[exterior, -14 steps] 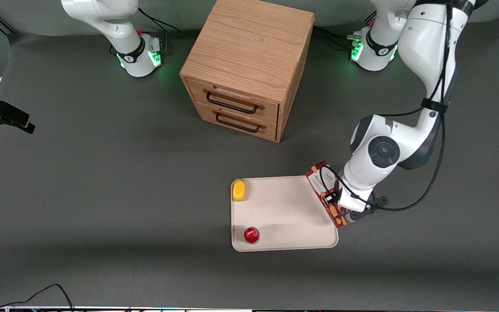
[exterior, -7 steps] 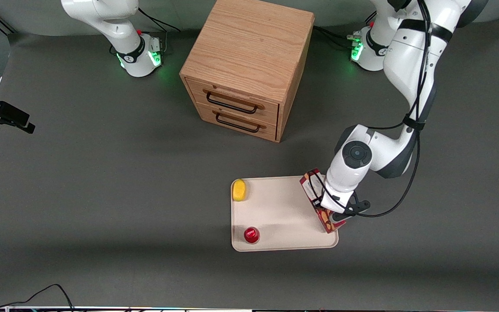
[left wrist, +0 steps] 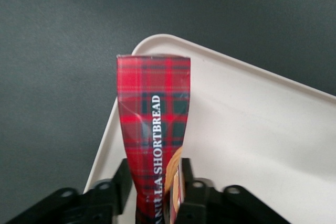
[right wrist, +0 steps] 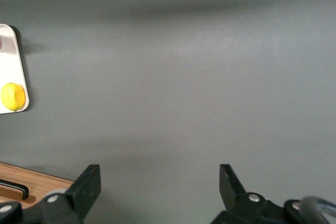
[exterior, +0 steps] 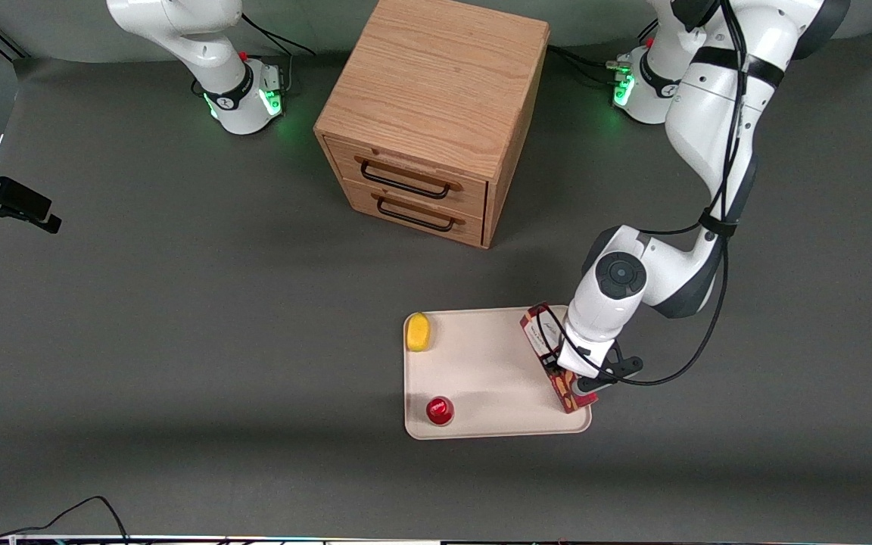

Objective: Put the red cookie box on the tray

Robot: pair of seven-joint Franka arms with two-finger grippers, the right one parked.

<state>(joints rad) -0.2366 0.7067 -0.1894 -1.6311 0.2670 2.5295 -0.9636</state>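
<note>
The red cookie box [exterior: 555, 362] sits pinched between the fingers [left wrist: 116, 182] of the gripper [exterior: 568, 369], over the tray's [exterior: 490, 372] edge toward the working arm's end, well apart from the lemon [exterior: 418, 331] and small red object [exterior: 440, 410].

The red cookie box [left wrist: 153, 129] is showing smooth printed cardboard with a slight sheen, pinched between the matt black plastic fingers [left wrist: 116, 184] of the claw [left wrist: 156, 190] over the tray [exterior: 481, 363], which is looking like matt cream plastic. The surface [exterior: 179, 341] is appearing as dull dark-grey matting, and the drawer cabinet [exterior: 436, 113] is displaying grained light wood with black metal handles.
</note>
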